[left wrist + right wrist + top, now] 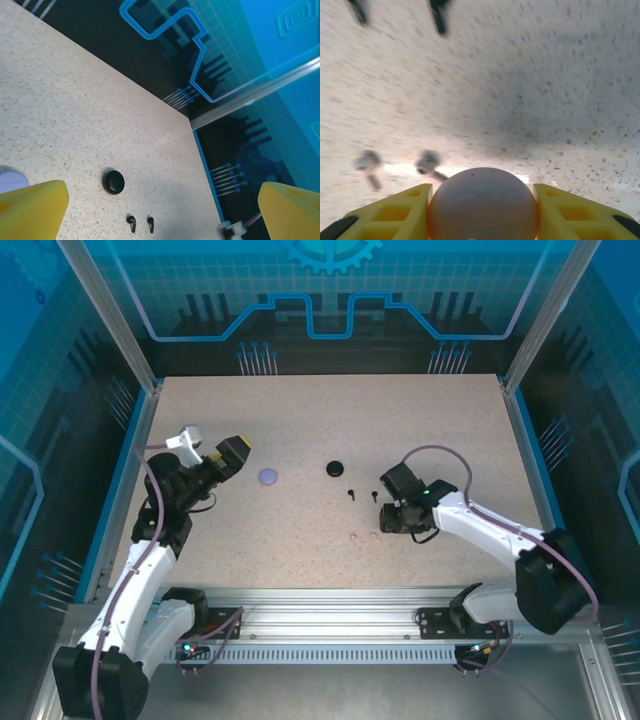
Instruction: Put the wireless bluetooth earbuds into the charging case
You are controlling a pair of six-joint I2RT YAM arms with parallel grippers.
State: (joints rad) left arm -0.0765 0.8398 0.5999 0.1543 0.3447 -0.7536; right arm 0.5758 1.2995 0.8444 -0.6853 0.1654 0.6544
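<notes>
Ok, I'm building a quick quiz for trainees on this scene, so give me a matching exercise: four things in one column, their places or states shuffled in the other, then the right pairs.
Column one
1. lilac case
2. black case
3. pale round case
4. left gripper

Column two
A. between the fingers of the right gripper
B. open, holding nothing
C. on the table, close to the two black earbuds
D. on the table, nearest the left gripper

Pairs: 1-D, 2-C, 3-A, 4-B

black case | two black earbuds near | pale disc, perhaps case | jaws wide
</notes>
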